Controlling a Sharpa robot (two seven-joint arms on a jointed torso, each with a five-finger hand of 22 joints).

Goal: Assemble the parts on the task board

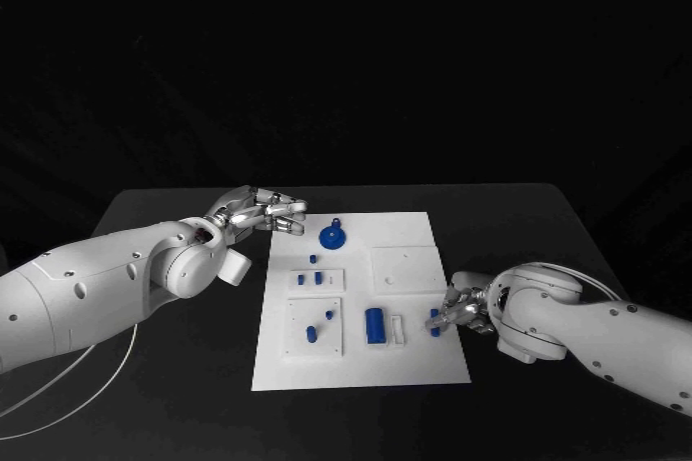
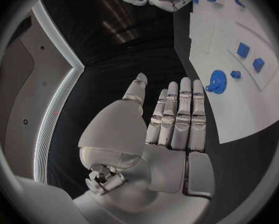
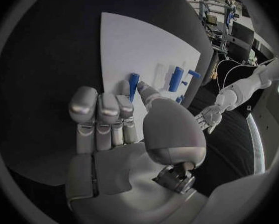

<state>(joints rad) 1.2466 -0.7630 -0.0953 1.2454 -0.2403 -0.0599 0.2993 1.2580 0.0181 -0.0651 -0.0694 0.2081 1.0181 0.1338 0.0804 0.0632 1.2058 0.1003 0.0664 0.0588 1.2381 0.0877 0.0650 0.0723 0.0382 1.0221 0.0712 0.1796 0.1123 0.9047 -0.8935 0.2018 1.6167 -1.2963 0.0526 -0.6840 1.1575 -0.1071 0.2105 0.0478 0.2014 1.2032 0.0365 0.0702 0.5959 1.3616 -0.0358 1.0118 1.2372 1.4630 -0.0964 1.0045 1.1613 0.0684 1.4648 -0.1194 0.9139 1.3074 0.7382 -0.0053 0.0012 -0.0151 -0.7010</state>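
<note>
We work over a black counter (image 1: 173,381) set against a dark room, with the white task board (image 1: 411,371) lying flat in its middle between our two arms. Our left hand (image 1: 257,215) hovers just off the board's far left corner, its fingers (image 2: 176,109) straight, slightly apart and holding nothing. Our right hand (image 1: 464,313) sits at the board's right edge, its fingers closing on a small blue peg (image 3: 133,84) that touches the board there. On the board we see a blue round part (image 1: 333,239) near the far end, two small blue blocks (image 1: 307,277) in a raised tray, a blue cylinder (image 1: 375,324) beside its cradle and small blue pieces (image 1: 317,326) in the near left tray. We judge assembly only partly done: the square recess (image 1: 404,271) looks empty, and the peg by our right hand is not yet seated.
</note>
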